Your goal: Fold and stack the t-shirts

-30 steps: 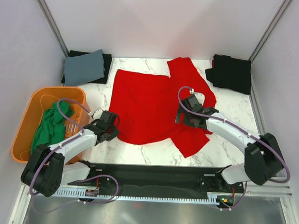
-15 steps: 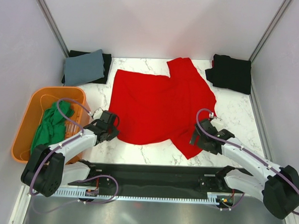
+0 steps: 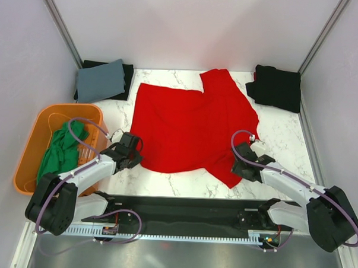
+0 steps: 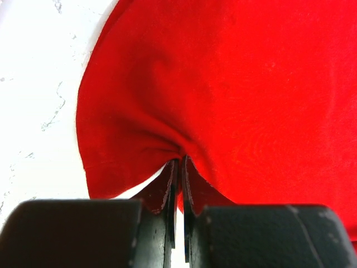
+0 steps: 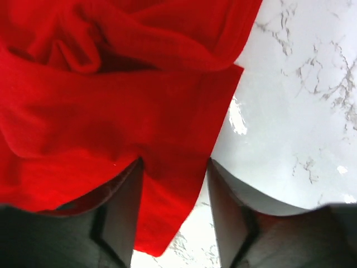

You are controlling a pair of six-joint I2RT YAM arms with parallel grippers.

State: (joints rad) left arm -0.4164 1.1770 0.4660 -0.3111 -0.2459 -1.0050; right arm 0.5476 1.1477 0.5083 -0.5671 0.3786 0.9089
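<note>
A bright red t-shirt [image 3: 191,120] lies spread on the marble table, its right side folded over itself. My left gripper [image 3: 132,151] is at the shirt's near-left hem and is shut on a pinch of the red cloth [image 4: 167,111], which puckers at the fingertips [image 4: 172,173]. My right gripper [image 3: 241,166] stands at the near-right corner of the shirt. In the right wrist view its fingers [image 5: 124,206] are apart, with the red corner [image 5: 167,212] lying between them and not pinched. A green t-shirt [image 3: 62,149] sits bunched in the tub.
An orange tub [image 3: 31,136] stands at the near left. A folded grey-blue shirt [image 3: 101,80] lies on a black one at the back left corner. A black shirt [image 3: 277,86] lies at the back right. Bare marble [image 5: 295,111] runs right of the red corner.
My right arm has come back from over the shirt's right side to its near-right corner, and its jaws have narrowed. The left arm has held still with its pinch.
</note>
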